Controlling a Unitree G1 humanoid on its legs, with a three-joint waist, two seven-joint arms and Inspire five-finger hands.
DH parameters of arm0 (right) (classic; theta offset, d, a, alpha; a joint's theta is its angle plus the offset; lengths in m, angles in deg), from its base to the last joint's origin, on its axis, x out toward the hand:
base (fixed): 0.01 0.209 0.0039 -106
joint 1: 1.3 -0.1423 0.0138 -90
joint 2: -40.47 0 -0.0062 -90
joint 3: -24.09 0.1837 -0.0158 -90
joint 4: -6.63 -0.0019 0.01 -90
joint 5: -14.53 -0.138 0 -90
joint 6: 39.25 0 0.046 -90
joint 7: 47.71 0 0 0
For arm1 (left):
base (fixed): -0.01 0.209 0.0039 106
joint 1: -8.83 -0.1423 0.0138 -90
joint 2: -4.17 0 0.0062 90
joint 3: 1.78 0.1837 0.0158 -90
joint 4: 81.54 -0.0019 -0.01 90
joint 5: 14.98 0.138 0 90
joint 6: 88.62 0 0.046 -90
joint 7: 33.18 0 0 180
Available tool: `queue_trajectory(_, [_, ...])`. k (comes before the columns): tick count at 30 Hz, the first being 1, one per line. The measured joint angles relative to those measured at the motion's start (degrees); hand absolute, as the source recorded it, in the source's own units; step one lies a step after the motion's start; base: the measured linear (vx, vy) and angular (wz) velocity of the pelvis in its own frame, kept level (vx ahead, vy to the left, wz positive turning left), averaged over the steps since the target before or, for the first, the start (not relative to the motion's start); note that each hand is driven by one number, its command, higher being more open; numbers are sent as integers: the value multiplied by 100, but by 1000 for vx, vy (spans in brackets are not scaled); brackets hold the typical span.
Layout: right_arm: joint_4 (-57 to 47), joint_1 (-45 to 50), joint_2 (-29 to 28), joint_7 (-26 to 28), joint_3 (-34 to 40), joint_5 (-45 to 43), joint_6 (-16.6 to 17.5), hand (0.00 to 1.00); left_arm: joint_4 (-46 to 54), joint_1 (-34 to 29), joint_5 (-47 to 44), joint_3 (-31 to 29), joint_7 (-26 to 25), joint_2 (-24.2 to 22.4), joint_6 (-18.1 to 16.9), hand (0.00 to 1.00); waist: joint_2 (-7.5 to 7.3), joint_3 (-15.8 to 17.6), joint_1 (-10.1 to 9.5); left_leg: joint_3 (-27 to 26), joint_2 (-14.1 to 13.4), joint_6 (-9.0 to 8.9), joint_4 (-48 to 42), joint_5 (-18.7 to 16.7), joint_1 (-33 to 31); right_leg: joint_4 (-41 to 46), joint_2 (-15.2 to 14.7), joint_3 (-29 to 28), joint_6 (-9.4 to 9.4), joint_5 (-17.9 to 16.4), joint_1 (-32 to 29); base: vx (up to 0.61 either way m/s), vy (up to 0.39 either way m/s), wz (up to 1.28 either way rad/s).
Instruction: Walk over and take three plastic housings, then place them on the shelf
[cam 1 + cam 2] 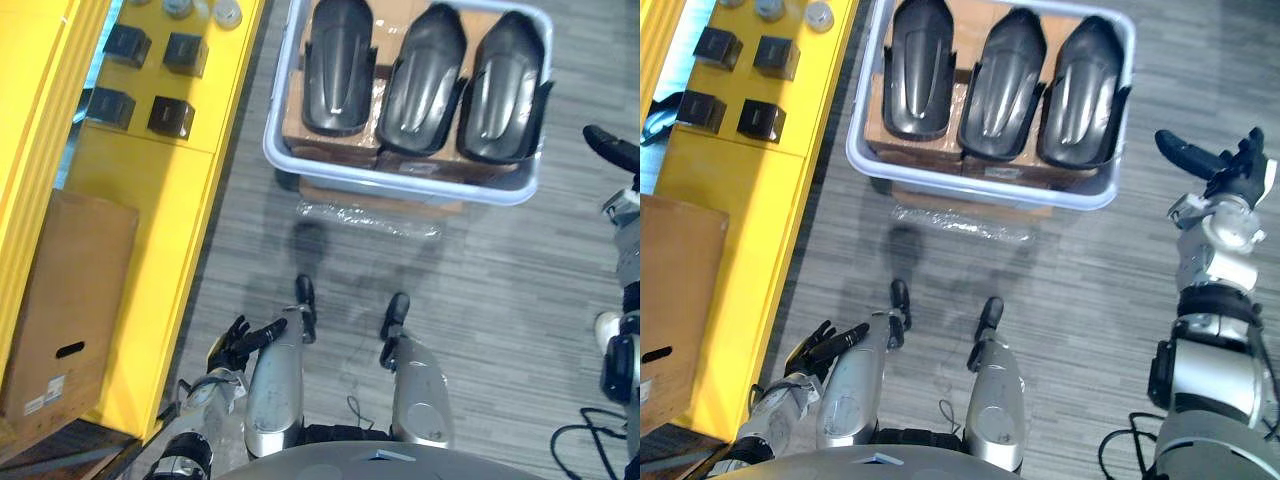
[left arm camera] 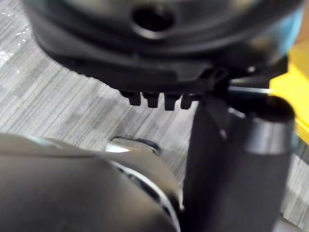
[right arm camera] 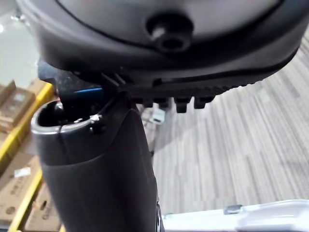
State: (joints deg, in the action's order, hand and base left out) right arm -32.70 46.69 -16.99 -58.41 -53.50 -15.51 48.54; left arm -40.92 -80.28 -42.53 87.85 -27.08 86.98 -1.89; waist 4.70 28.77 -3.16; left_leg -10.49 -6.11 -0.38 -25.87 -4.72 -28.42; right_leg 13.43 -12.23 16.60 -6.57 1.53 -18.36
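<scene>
– In the pale plastic crate (image 1: 400, 181) straight ahead, what is held?

– Three plastic housings (image 1: 420, 80) are laid side by side in it, touching or nearly so. They are moulded as long, rounded shells of dark grey, smooth and faintly glossy, each with a raised ridge down the middle and flat flanges at the sides. They are bedded on brown cardboard cartons (image 1: 325, 145) packed inside the crate.

– And below the crate?

– A sheet of crinkled clear film (image 1: 370, 216) is seen at its near edge, spread over more cardboard. The floor (image 1: 490, 280) is covered in grey carpet with a fine striped weave.

– Where is the shelf placed?

– A yellow shelf (image 1: 150, 210) with a flat painted surface is set along the left. Small black cube-shaped boxes (image 1: 170, 117) are arranged on it in pairs, and a plain cardboard box (image 1: 65, 300) with a slotted handle hole is stood nearer by.

– How is the left hand (image 1: 240, 343) held?

– It is kept low at the left side, well apart from the crate. Its fingers are stretched out straight and slightly fanned, and nothing is grasped.

– And the right hand (image 1: 1235, 165)?

– It is raised out to the right of the crate, apart from it. The thumb is stuck out toward the crate, the fingers are loosely extended, and nothing is held.
</scene>
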Motion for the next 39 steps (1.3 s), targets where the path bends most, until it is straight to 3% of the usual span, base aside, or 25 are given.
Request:
queue_trajectory(5, [347,-448,568,10,-457,19,-251,100,-31,198,-192,275,89,-24,-111,100,178,65,-125,66,155,16,-195,-10,-385,691,-247,-110,-7,-259,-599,-68,41,8])
queue_trajectory(13, [533,-987,813,11,-1056,52,-383,100,-104,385,-389,495,196,-186,-182,100,463,130,-271,279,353,86,-163,70,-709,1103,-400,-125,-9,-406,-1062,-53,-6,6])
queue_trajectory(17, [543,-1215,813,37,-1363,55,-505,100,-113,403,-518,524,246,-201,-183,100,467,127,-338,304,367,160,-92,190,-729,1165,-412,-95,42,-411,-1126,12,-33,6])
queue_trajectory(30, [541,-1607,1002,173,-1832,282,-830,100,-122,422,-795,756,320,-188,-183,100,517,96,-469,406,452,117,81,274,-728,1237,-489,34,78,-480,-1151,7,-18,6])
queue_trajectory(33, [588,-1774,1002,55,-1874,291,-1198,100,-122,422,-808,825,312,-188,-186,100,550,74,-497,420,451,121,106,289,-728,1229,-486,49,87,-486,-1151,0,0,0])
queue_trajectory(34, [623,-1784,1002,-19,-1873,293,-1344,0,-122,423,-816,850,313,-189,-192,100,565,64,-520,422,450,121,110,289,-728,1229,-485,53,90,-488,-1151,0,0,0])
queue_trajectory(39, [962,-1890,1059,30,-1872,362,-1686,0,-176,422,-856,988,297,-217,-198,100,681,-14,-591,423,453,150,124,308,-725,1227,-485,59,92,-489,-1145,0,0,0])
